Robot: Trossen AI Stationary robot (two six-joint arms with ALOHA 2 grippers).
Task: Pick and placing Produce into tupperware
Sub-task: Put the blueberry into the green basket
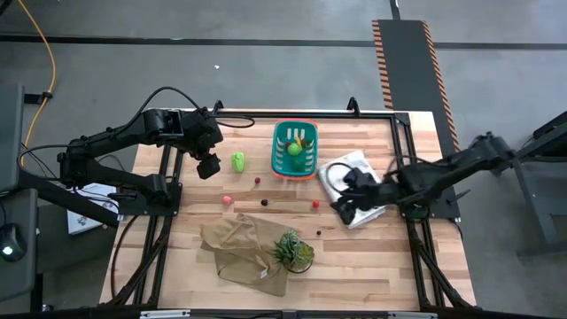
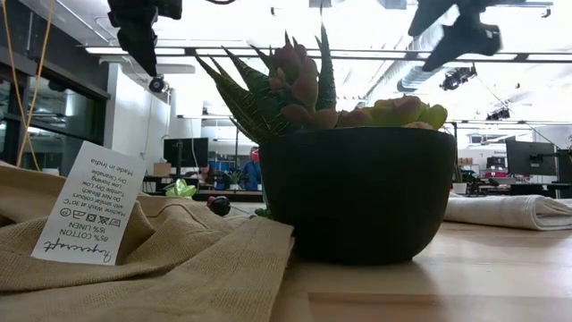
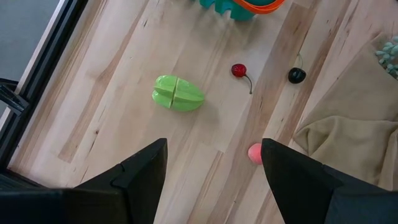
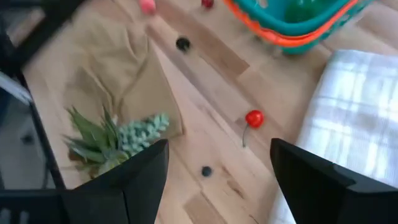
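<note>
Tupperware: one teal basket [image 1: 295, 149] with an orange-red base edge is sitting at the far middle of the table, holding light green and yellow pieces.
Produce on the table: one light green lump [image 1: 238, 161] is lying just beside the basket on the left arm's side; one pink piece [image 1: 228, 200], two red cherries [image 1: 257, 182] [image 1: 315, 204] and two dark balls [image 1: 264, 202] [image 1: 319, 234] are lying scattered across the wood nearer the front.
Left gripper [image 1: 207, 166]: is hovering above the table near the green lump, fingers spread wide, holding nothing.
Right gripper [image 1: 344, 209]: is hanging over the white checked cloth [image 1: 354, 173], fingers apart, gripping nothing.
Other things: one tan cloth [image 1: 241, 252] is lying crumpled at the front, with one potted succulent [image 1: 293, 251] standing at its edge.
Writing: the cloth's label [image 2: 88, 206], seen upside down, is reading "85% COTTON 15% LINEN" and "Made in India".
</note>
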